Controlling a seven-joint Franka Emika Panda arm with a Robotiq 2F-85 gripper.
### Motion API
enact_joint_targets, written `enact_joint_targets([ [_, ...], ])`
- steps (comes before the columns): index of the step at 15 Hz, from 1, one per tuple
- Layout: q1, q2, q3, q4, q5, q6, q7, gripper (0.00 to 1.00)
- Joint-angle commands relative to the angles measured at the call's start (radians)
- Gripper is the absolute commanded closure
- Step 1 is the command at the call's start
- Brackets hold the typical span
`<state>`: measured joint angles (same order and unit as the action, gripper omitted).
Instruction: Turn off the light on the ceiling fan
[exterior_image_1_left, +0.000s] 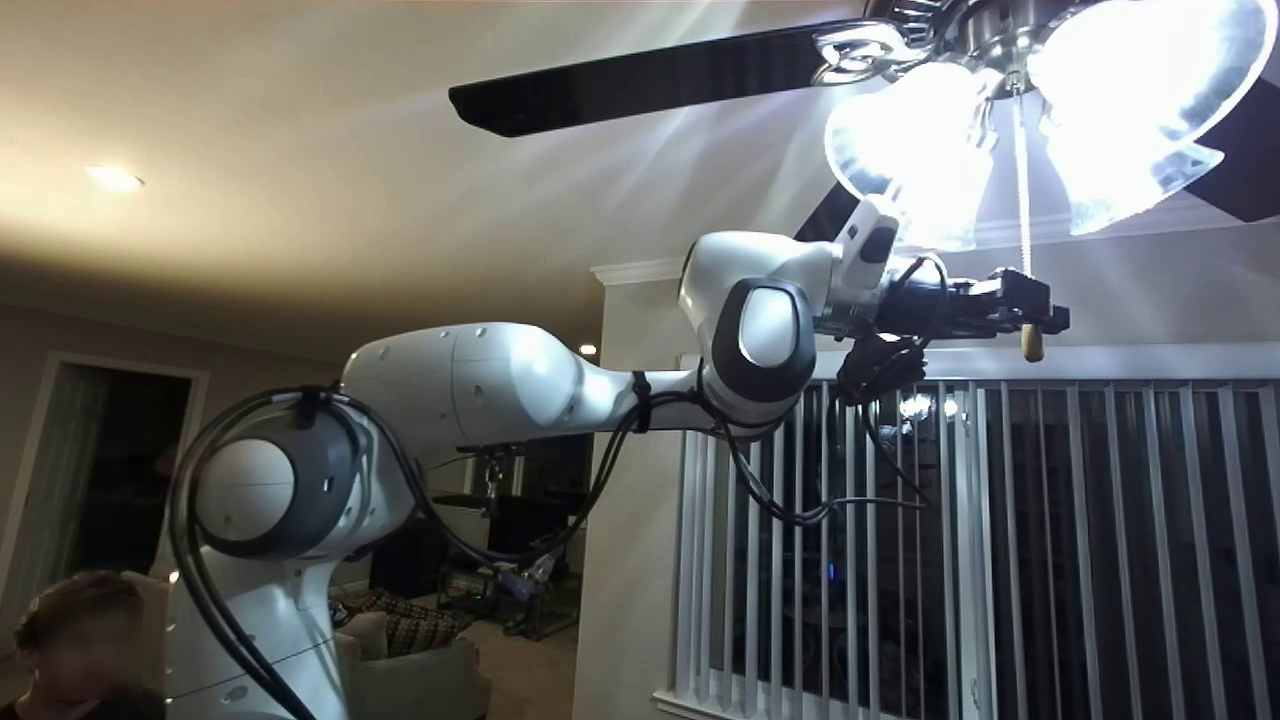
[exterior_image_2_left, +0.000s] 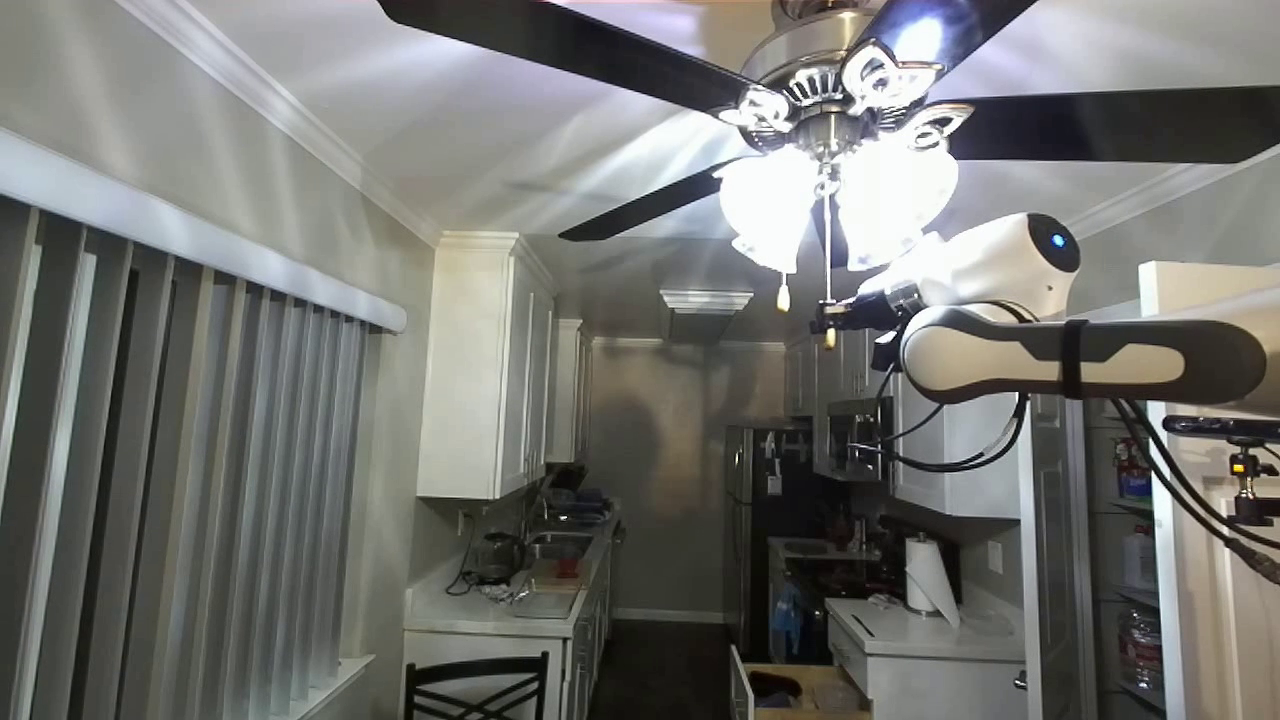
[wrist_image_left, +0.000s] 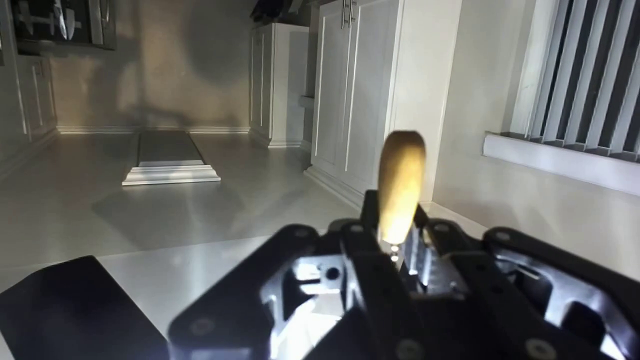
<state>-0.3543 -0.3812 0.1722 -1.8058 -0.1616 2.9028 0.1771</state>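
Observation:
The light (exterior_image_1_left: 920, 150) glows bright white under the ceiling fan (exterior_image_2_left: 815, 50) in both exterior views; it also shows here (exterior_image_2_left: 890, 195). A beaded pull chain (exterior_image_1_left: 1022, 180) hangs from its fitting, ending in a brass-coloured knob (exterior_image_1_left: 1033, 343). A second knob (exterior_image_2_left: 783, 298) hangs beside it in an exterior view. My gripper (exterior_image_1_left: 1045, 305) is level, its fingers around the chain just above the knob. In the upside-down wrist view, the knob (wrist_image_left: 401, 185) stands in front of the fingertips (wrist_image_left: 395, 206). A narrow gap shows between the fingers; the chain's beads lie inside, nearer one finger.
Dark fan blades (exterior_image_1_left: 650, 85) spread above my arm, and the glass shades are close above my wrist. Vertical blinds (exterior_image_1_left: 1090, 540) cover the window. White cabinets (exterior_image_2_left: 480, 370) line the kitchen. Cables (exterior_image_1_left: 790, 515) hang from my arm. A person (exterior_image_1_left: 80, 650) is at the lower left.

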Motion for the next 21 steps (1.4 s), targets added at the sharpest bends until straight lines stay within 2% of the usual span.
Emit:
enact_joint_targets([
  [1,0.063,0.007,-0.054,0.017,-0.012,-0.024,-0.025,1.0],
  [9,0.153,0.009,-0.108,-0.037,-0.004,-0.049,-0.051,0.98],
  [14,0.175,0.01,-0.119,-0.029,-0.005,-0.046,-0.052,0.98],
  [15,0.175,0.011,-0.119,-0.026,-0.006,-0.041,-0.048,0.88],
  [16,0.169,0.007,-0.112,-0.026,-0.008,-0.043,-0.047,0.68],
  [21,0.177,0.007,-0.115,-0.04,-0.013,-0.059,-0.048,0.38],
])
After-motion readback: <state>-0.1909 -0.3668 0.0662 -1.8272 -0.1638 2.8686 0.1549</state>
